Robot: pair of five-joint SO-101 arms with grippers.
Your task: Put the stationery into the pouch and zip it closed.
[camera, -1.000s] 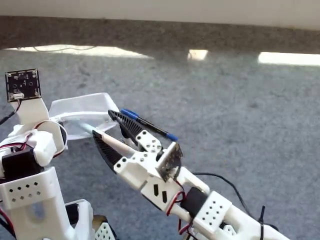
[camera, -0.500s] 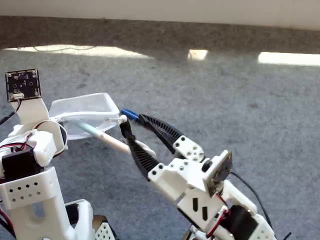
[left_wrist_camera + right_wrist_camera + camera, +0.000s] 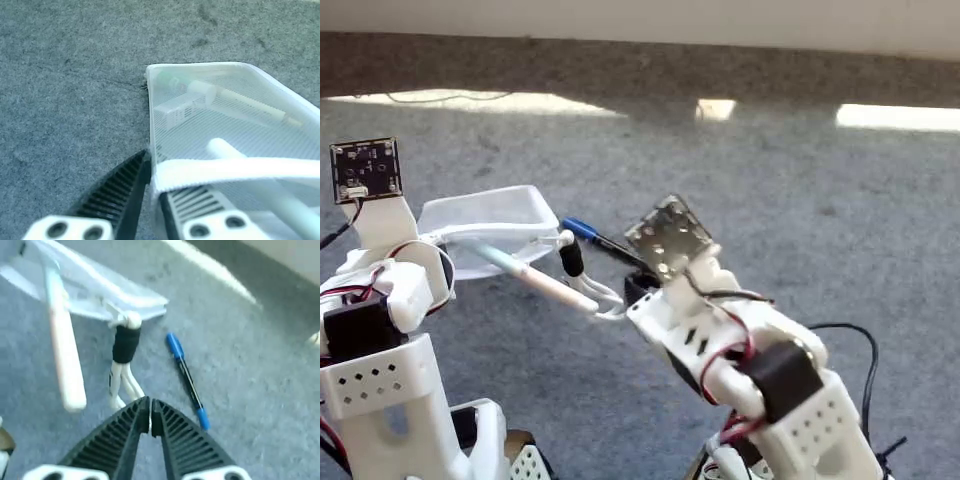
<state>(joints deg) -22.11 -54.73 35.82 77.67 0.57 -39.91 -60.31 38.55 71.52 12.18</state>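
A translucent white pouch lies open on the grey carpet, and my left gripper is shut on its white zipper band. Inside lie a white eraser-like block and a pen with a green end. A white pen sticks halfway out of the pouch mouth. The zipper pull, a black bead on white cord, trails from the pouch corner. A blue-capped black pen lies on the carpet beside it. My right gripper hangs shut just short of the cord ends, between them and the blue pen.
Grey carpet runs open to the right and behind the pouch. The right arm's body and its cables fill the near right. The left arm's base stands at the near left.
My right gripper was open over the white pen and the blue pen. It has pulled back toward the right, tipped downward and shut. The pouch and left gripper stayed put.
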